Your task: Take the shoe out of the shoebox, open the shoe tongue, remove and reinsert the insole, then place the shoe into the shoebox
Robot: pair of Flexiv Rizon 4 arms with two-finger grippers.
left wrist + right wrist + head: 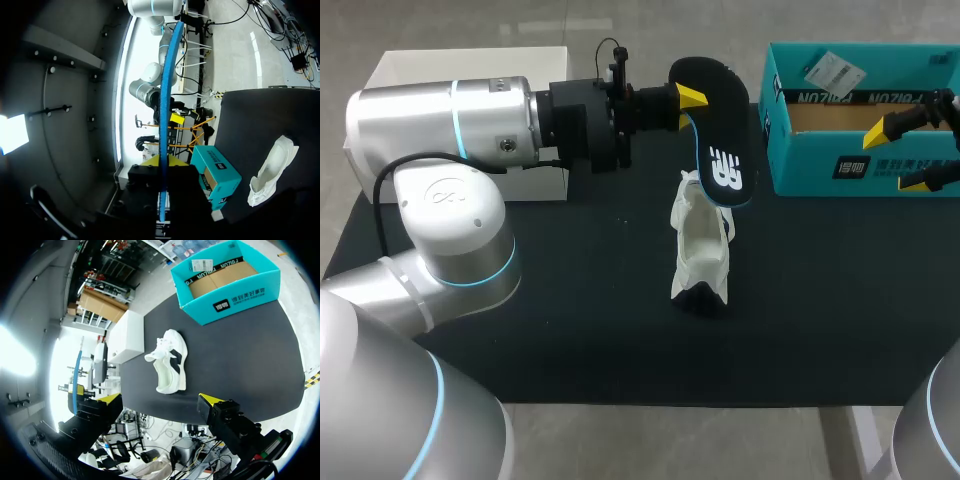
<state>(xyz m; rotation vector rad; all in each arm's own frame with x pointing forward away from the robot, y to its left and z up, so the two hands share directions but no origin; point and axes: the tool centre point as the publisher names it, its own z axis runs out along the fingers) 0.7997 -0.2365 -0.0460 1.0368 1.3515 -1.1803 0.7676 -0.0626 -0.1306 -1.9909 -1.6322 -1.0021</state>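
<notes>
My left gripper [685,100] is shut on the toe end of a black insole [722,125] with a blue rim and white logo, holding it in the air above the shoe's heel. In the left wrist view the insole [167,95] shows edge-on as a blue strip between the fingers of the left gripper [163,167]. The white shoe [702,245] lies on the black table, empty, in the middle; it also shows as the shoe [170,365] ahead of my right gripper [159,400]. The right gripper [905,155] stands open with nothing in it at the teal shoebox's [860,170] right end.
A white box [470,70] stands at the back left, behind my left arm. The teal shoebox [225,280] is open, with brown card and a paper tag inside. The black table [570,320] has bare room in front of the shoe.
</notes>
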